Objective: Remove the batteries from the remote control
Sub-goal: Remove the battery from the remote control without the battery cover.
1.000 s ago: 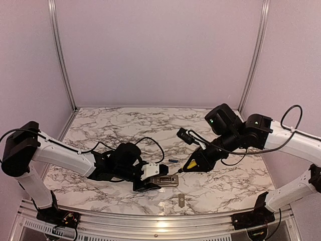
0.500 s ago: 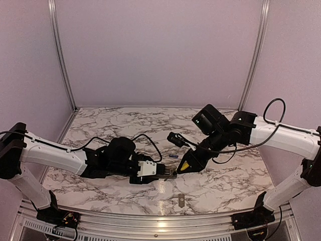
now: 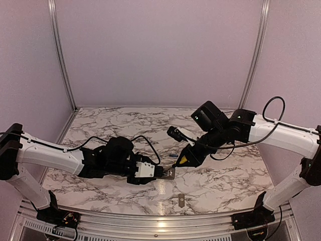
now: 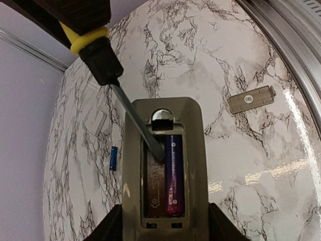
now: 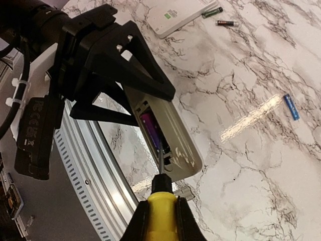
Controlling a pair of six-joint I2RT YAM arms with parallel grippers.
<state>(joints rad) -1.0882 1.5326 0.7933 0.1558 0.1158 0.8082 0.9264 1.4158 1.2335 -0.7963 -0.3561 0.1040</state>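
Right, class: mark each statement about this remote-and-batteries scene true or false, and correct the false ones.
1. The right fingers hold a yellow-handled screwdriver, its tip inside the battery compartment of the remote. True.
2. That compartment is empty. False: a purple battery sits in it.
3. The left fingers grip the remote. True.
4. The remote's back is closed up. False: the grey cover plate lies on the marble table, apart from the remote.
5. A blue battery lies loose on the table. True.
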